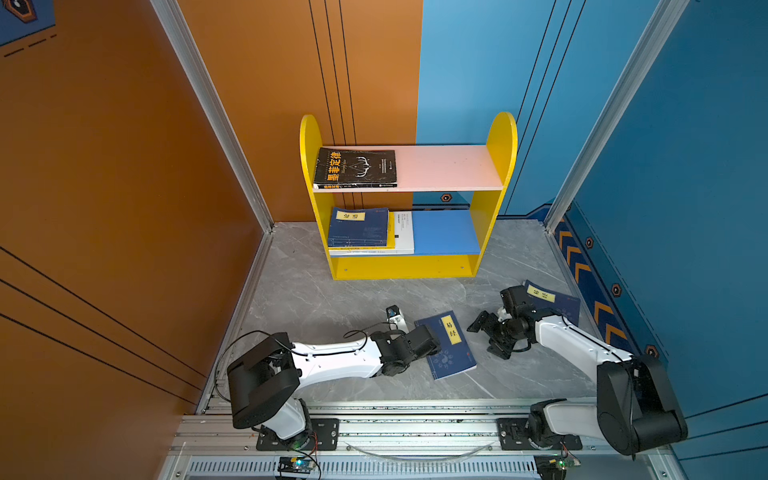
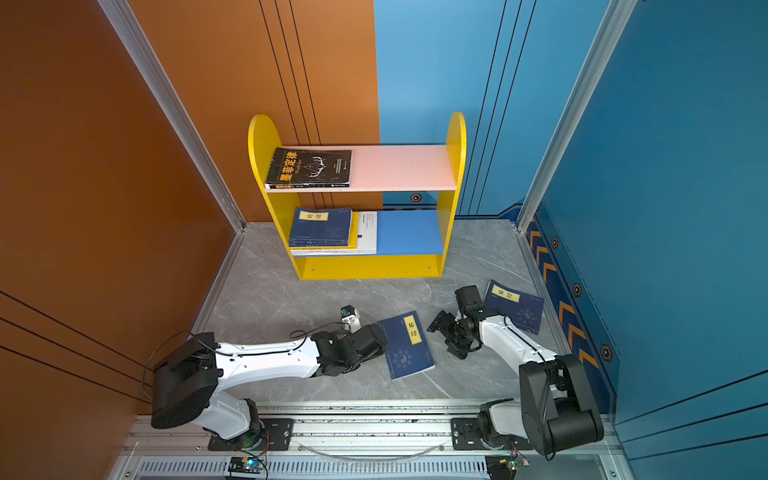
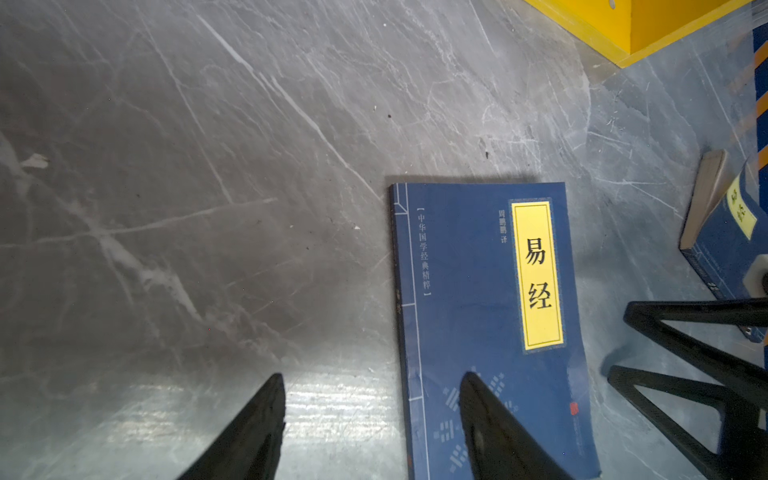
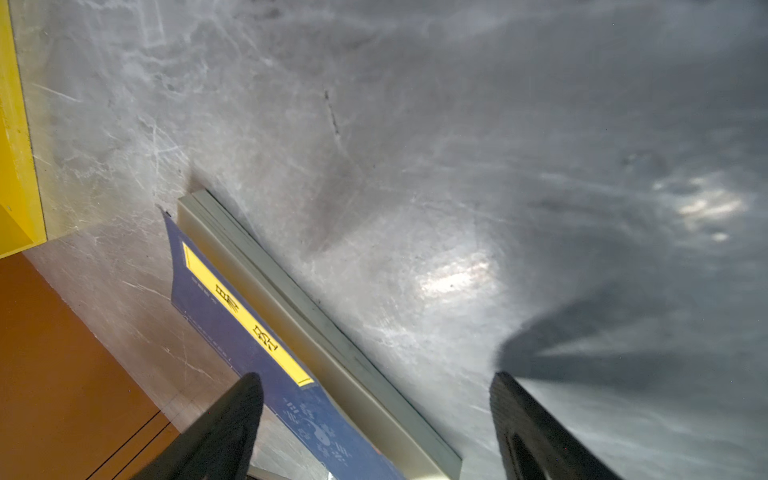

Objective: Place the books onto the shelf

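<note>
The shelf (image 1: 500, 137) stands at the back. A black book (image 1: 355, 168) lies on its pink upper board. A navy book (image 1: 359, 227) tops a yellow and a white one on the blue lower board. Two navy books lie on the floor, one in the middle (image 1: 451, 347) (image 3: 469, 291) and one at the right (image 1: 559, 303). My left gripper (image 3: 372, 380) is open, one finger over the middle book's cover and the other over bare floor. My right gripper (image 1: 488, 338) (image 4: 376, 379) is open just right of that book, with the page edge (image 4: 316, 332) between its fingers.
The grey marble floor (image 1: 332, 299) is walled by orange panels on the left and blue ones on the right. An aluminium rail (image 1: 415, 419) carrying both arm bases runs along the front. The right half of both shelf boards is bare.
</note>
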Available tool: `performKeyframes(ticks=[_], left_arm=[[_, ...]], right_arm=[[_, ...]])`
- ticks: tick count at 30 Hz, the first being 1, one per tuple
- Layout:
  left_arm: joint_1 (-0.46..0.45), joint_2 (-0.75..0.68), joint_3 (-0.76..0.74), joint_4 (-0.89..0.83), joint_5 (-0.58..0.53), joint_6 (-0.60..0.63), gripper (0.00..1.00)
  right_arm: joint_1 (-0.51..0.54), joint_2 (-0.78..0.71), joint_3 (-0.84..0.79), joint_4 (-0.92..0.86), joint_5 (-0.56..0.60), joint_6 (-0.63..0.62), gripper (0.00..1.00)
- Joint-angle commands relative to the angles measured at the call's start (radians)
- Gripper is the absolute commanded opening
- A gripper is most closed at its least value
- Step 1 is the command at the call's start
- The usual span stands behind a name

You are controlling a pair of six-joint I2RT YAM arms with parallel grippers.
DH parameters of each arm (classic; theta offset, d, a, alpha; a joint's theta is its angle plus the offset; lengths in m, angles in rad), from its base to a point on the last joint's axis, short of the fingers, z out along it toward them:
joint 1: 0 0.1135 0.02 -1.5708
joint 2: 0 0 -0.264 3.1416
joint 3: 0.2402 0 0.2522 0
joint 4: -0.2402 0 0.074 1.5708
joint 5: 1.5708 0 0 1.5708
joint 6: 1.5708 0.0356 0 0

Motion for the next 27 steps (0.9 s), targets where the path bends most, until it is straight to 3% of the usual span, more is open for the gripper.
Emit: performKeyframes(ticks=[1, 12, 19, 27], left_arm=[[-0.001, -0.017, 0.026, -0.033, -0.018, 0.035, 0.70], [0.001, 0.000, 0.061, -0.037, -0.012, 0.098, 0.77], [0.019, 0.029, 0.073, -0.062, 0.025, 0.082, 0.78], [0.021, 0.109, 0.096, 0.000, 0.088, 0.014, 0.78]], right_arm=[[-0.006, 0.010, -0.007, -0.002, 0.023, -0.001, 0.88], [-0.006, 0.018, -0.005, -0.001, 0.025, 0.002, 0.88], [-0.003, 0.028, -0.005, 0.022, 0.006, 0.001, 0.87], [0.020, 0.079, 0.039, 0.039, 0.008, -0.087, 0.82]])
